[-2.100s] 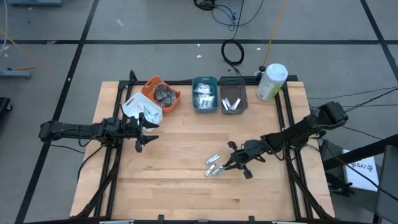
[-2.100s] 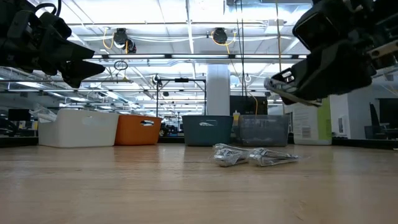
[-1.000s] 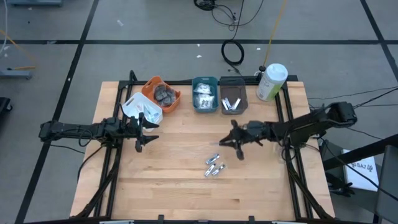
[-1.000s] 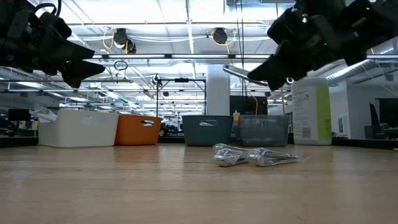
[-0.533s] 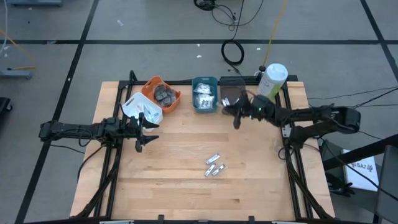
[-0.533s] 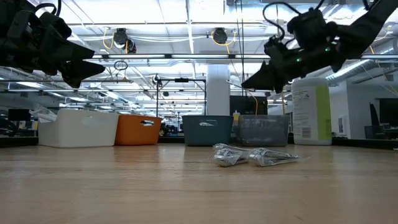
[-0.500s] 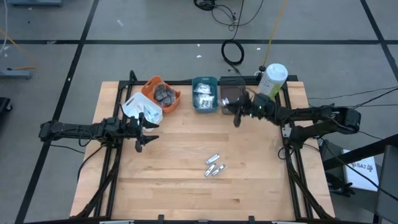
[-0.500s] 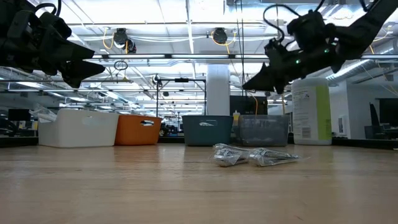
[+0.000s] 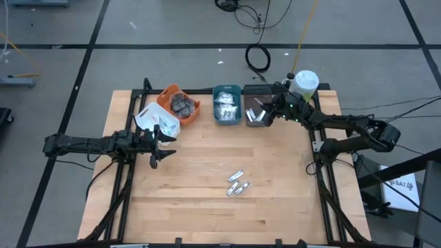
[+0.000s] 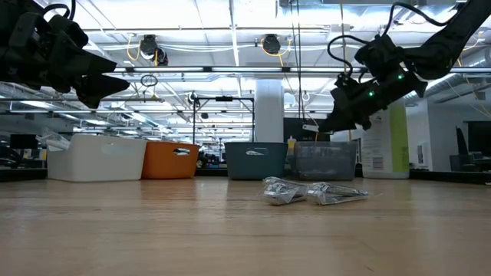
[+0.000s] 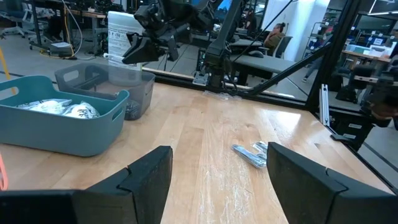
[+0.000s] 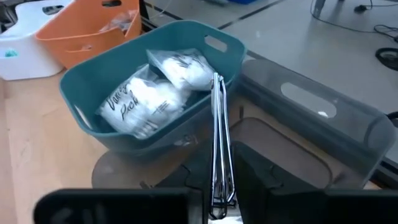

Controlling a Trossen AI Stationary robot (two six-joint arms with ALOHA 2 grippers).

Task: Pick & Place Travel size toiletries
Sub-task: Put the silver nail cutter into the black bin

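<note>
Three silver nail clippers lie flat in a cluster near the middle of the table, also visible in the low view (image 10: pixel 311 192) and the left wrist view (image 11: pixel 252 153). My right gripper (image 9: pixel 270 114) hovers over the grey bin (image 9: pixel 257 118) at the far edge, shut on another silver nail clipper. More nail clippers lie inside that bin. My left gripper (image 9: pixel 160 143) waits open beside the white bin (image 9: pixel 157 121), touching nothing. The teal bin (image 12: pixel 81 93) holds white packets (image 12: pixel 158 93), and the orange bin (image 9: pixel 180 105) holds dark discs. My right gripper pinches one end of the silver nail clipper between its two fingers. The nail clipper is seen edge-on and sticks out forward beyond the fingertips. Its free end (image 10: pixel 311 128) shows past the gripper in the low view. It is lifted clear above the grey bin.
Four bins stand in a row along the far edge: white, orange, teal, grey. A big white-and-green bottle (image 9: pixel 301 89) stands at the far right corner, close behind my right arm. Black frame rails run along both table sides.
My right gripper has carried the nail clipper from the middle of the table toward the far edge. It has come over the grey bin and risen a little higher. The three nail clippers on the table have stayed put.
</note>
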